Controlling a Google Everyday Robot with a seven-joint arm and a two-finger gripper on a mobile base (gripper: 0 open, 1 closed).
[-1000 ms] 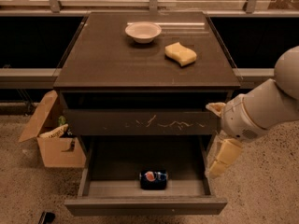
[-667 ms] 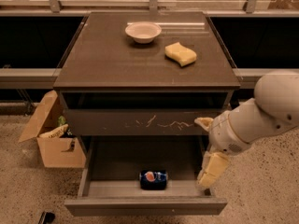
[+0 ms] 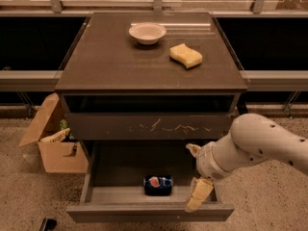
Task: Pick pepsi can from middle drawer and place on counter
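The pepsi can (image 3: 157, 185) lies on its side in the open middle drawer (image 3: 149, 212), near the drawer's front, logo facing up. My gripper (image 3: 192, 177) hangs over the drawer's right part, just right of the can and apart from it. Its two pale fingers (image 3: 199, 194) are spread open and hold nothing. The counter (image 3: 120, 61) is the dark brown top of the cabinet above.
A white bowl (image 3: 147, 32) and a yellow sponge (image 3: 186, 55) sit on the counter's far half. A drawer front with whitish scratches (image 3: 149, 125) is above the open drawer. An open cardboard box (image 3: 53, 141) stands on the floor at left.
My arm has swung left and down, bringing the gripper from beside the cabinet's right edge to over the open drawer's right end. The can has not moved.
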